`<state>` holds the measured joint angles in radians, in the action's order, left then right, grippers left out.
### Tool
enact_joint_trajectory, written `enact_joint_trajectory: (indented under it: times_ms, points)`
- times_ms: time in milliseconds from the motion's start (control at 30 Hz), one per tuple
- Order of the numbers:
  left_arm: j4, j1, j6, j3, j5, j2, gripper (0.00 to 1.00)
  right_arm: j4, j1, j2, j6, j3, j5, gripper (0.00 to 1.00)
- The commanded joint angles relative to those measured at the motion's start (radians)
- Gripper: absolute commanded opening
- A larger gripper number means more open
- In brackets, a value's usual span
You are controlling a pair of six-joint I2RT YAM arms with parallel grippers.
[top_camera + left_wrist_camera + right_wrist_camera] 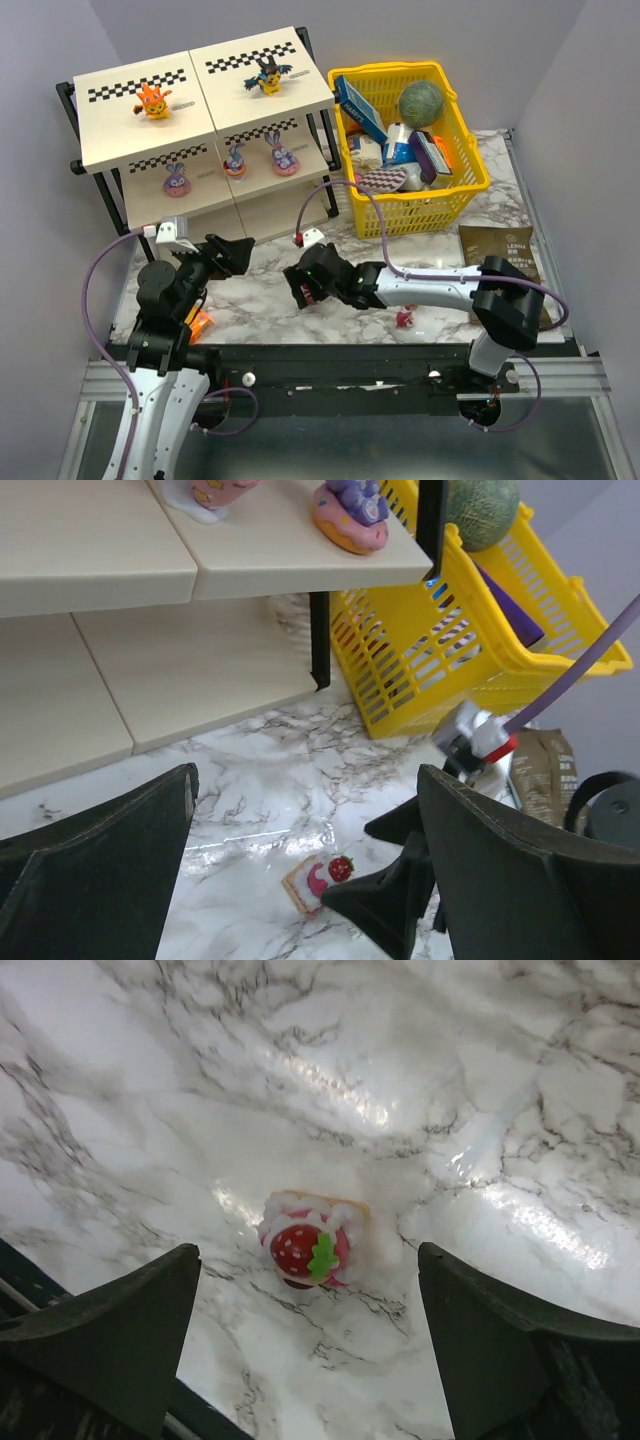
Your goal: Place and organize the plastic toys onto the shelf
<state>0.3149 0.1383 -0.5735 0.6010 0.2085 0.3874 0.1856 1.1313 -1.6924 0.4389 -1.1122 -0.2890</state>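
Right hand [302, 288] and left hand [240, 250] are gaping apart; strawberry toy [305, 1250] lying centre; basket [430, 212], upper right, holding boxes [362, 110], ball [421, 102].

The bottom tier of the shelf [180, 660] lies open toward the near side, with bare worktop [270, 770] in front of it. The left end effector [238, 250] faces that opening, fingers spread. To the right, a black shelf leg [319, 640] stands just beside the yellow basket [400, 680], leaving only a slit. The right end effector [303, 288] hangs over mid-worktop, spread wide around a strawberry toy [305, 1250] without touching it. Its purple cable [330, 184] arcs before the shelf's right end. Three bunny toys [235, 160] occupy the middle tier.
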Motion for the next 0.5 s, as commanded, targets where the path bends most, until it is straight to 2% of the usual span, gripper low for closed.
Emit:
enact_joint_trajectory:
  times_ms: [0,233,467]
  points:
    - [-0.008,0.029,-0.009,-0.053,-0.005,-0.070,0.99,-0.244,0.070,-0.016,-0.098,0.120,-0.077,0.97]
    - [0.024,0.029,0.024,-0.086,0.037,-0.102,0.99,-0.406,0.120,-0.087,-0.049,0.210,-0.173,0.98]
    - [0.015,0.029,0.032,-0.087,0.051,-0.119,0.99,-0.391,0.131,-0.193,0.058,0.238,-0.285,0.98]
